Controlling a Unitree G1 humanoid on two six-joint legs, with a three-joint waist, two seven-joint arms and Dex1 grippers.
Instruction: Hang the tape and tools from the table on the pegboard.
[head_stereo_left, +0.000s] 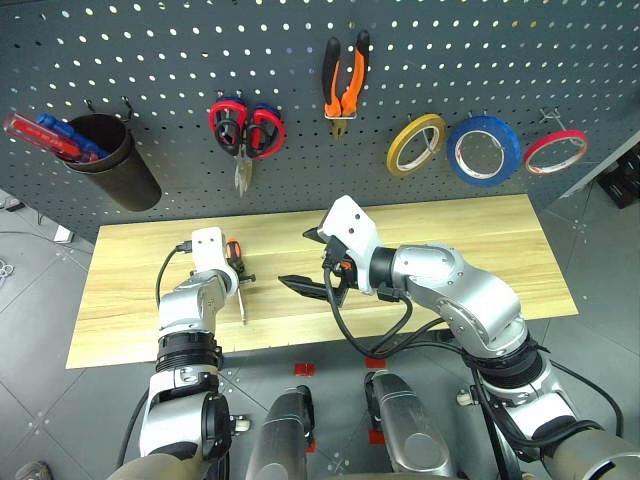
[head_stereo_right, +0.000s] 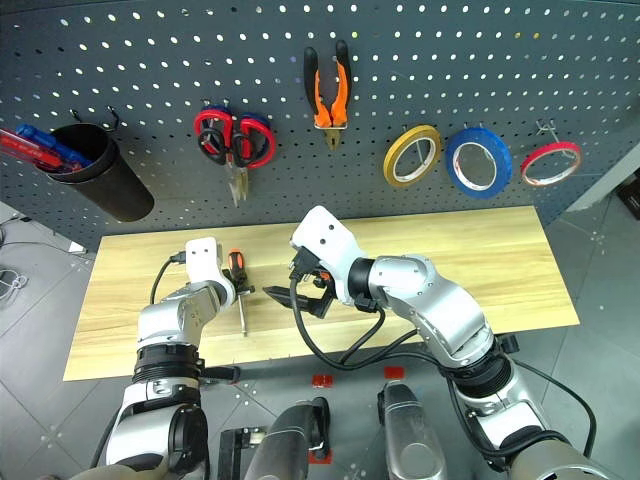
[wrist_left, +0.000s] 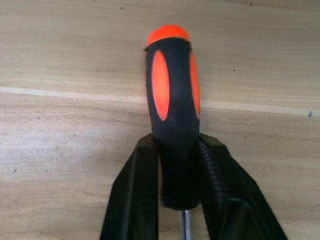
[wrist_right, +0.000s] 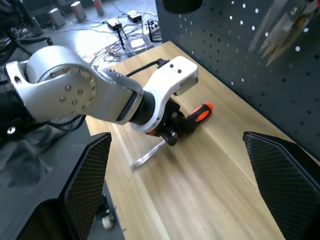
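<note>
Screwdriver (wrist_left: 172, 115) lies flat on the table (head_stereo_left: 480, 250), left part of the top, orange cap toward the pegboard (head_stereo_left: 150, 60), steel shaft toward the near edge. It is the last task tool down here; pliers (head_stereo_left: 343, 85) hang at about 12 o'clock above the table centre, blue tape (head_stereo_left: 484, 150) at about 2 o'clock between a yellow roll (head_stereo_left: 415, 143) and a red roll (head_stereo_left: 556, 150). Red-handled scissors (head_stereo_left: 243, 130) hang at 11 o'clock, a black cup (head_stereo_left: 115, 160) with pens at 10 o'clock.

Left gripper (wrist_left: 180, 200) has its two black fingers clamped on the lower end of the screwdriver handle, one each side, the tool not lifted. Right gripper (head_stereo_left: 310, 262) hangs over the table centre with jaws spread wide, holding nothing, at 3 o'clock from the screwdriver and well apart.

Step in hand, as I judge it: secure the grasp, then lift. The grip sits near the shaft end, so the heavy handle may swing; keep the squeeze firm, raise straight up before travelling. Pick a free hook or the cup and approach the board slowly so the shaft tip doesn't catch the holes. Keep the right arm clear of the path.
</note>
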